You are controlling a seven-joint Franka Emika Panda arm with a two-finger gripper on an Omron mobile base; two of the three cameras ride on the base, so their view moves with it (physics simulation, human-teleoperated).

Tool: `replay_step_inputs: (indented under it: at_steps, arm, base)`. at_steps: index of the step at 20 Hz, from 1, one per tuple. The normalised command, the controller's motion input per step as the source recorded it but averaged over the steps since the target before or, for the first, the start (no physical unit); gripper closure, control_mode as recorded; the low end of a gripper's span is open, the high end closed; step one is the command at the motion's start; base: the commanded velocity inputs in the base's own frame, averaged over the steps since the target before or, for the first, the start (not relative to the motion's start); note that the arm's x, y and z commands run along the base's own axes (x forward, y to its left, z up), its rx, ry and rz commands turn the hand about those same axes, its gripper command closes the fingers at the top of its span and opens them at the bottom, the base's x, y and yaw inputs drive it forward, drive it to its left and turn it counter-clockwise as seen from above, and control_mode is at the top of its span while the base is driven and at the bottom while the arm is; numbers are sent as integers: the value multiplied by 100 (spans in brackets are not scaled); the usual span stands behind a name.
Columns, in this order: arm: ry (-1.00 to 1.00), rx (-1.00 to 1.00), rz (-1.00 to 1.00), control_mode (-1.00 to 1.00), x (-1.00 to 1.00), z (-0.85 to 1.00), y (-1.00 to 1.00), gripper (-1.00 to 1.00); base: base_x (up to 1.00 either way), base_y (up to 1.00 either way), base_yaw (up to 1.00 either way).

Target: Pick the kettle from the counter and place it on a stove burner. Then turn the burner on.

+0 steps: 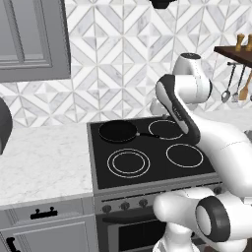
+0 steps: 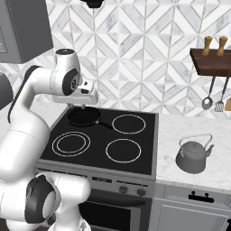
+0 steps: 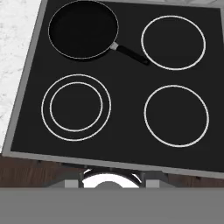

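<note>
The grey kettle (image 2: 194, 155) stands upright on the white counter (image 2: 178, 131), to the right of the stove. The stove burner with two concentric rings (image 2: 71, 143) (image 1: 128, 163) (image 3: 76, 107) is at the cooktop's front left, unlit and bare. My gripper (image 2: 81, 107) hangs high near the front middle of the cooktop, far left of the kettle. Its fingers are too small and dark to read, and nothing shows in them.
A black frying pan (image 1: 118, 131) (image 2: 84, 117) (image 3: 83, 29) sits on the back-left burner, handle pointing right. Two single-ring burners (image 3: 176, 116) lie to the right. Stove knobs (image 2: 122, 189) line the front panel. A wooden shelf with hanging utensils (image 2: 212, 97) is on the wall at right.
</note>
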Motion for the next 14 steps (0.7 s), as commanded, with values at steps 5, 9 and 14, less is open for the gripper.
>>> replay_step_inputs:
  at_steps: [5,9,14]
  arm:
    - [0,2,0,-100,-6,-3,-6,-100]
    - [-17,27,-17,-100,-43,-1,-76,-100]
    - [-29,28,-27,-100,-52,0,-99,-100]
  base:
    - [0,0,0]
    - [0,0,0]
    - [0,0,0]
